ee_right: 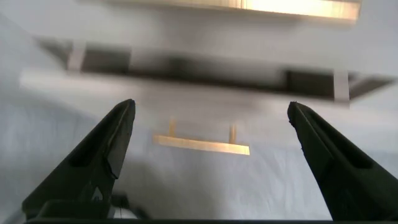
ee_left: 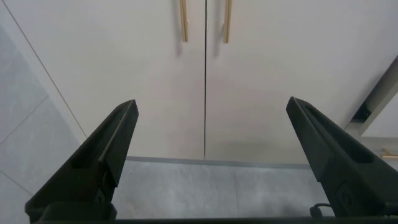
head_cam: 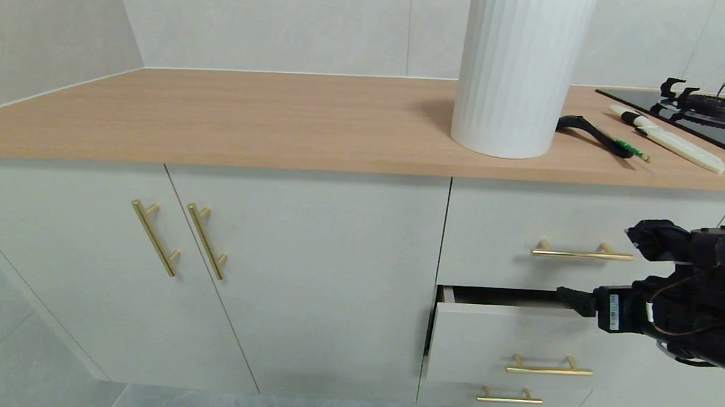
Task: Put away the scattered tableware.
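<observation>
right gripper (head_cam: 599, 267): released, empty, lower right, by drawer (head_cam: 493, 334)
drawer: stood ajar
left gripper (ee_left: 211, 107): released, empty
knife (head_cam: 668, 139): lay on countertop (head_cam: 248, 115), upper right

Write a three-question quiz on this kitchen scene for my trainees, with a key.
1. True or false: the middle drawer is partly open.
2. Where does the knife lie? A: on the counter. B: in the drawer. C: on the floor.
3. Fill in: the right gripper, in front of the drawer, is ___ (open or shut).
Key: 1 true; 2 A; 3 open.
</observation>
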{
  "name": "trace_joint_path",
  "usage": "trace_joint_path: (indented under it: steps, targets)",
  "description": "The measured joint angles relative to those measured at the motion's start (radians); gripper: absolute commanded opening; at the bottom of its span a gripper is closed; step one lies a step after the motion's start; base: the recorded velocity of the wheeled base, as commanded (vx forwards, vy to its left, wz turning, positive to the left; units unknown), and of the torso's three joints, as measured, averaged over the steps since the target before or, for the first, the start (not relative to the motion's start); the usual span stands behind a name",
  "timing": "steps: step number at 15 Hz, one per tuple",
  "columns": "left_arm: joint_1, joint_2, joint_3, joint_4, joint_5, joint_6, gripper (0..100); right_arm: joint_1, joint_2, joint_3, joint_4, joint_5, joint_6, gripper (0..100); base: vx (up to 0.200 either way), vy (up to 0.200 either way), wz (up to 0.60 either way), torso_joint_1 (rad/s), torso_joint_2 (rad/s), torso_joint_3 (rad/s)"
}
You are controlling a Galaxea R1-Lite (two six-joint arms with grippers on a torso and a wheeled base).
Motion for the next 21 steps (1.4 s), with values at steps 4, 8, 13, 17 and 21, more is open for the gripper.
trace_joint_path:
  steps: [4, 8, 13, 17, 21]
  targets:
    - [0.000, 0.000, 0.000, 0.000, 0.000, 0.000, 100, 0.000, 0.146, -0.012, -0.111, -0.030, 0.012, 100, 0.000, 0.000, 0.00, 0.000, 0.00, 0.000]
    - [0.000, 0.000, 0.000, 0.000, 0.000, 0.000, 100, 0.000, 0.272, 0.004, -0.326, -0.074, 0.020, 100, 0.000, 0.000, 0.00, 0.000, 0.00, 0.000]
    - [0.000, 0.000, 0.000, 0.000, 0.000, 0.000, 100, -0.006, 0.373, 0.015, -0.425, -0.086, 0.020, 100, 0.000, 0.000, 0.00, 0.000, 0.00, 0.000]
    - [0.000, 0.000, 0.000, 0.000, 0.000, 0.000, 100, -0.005, 0.445, 0.016, -0.527, -0.141, 0.018, 100, 0.000, 0.000, 0.00, 0.000, 0.00, 0.000]
    - [0.000, 0.000, 0.000, 0.000, 0.000, 0.000, 100, -0.006, 0.456, 0.033, -0.539, -0.142, 0.013, 100, 0.000, 0.000, 0.00, 0.000, 0.00, 0.000]
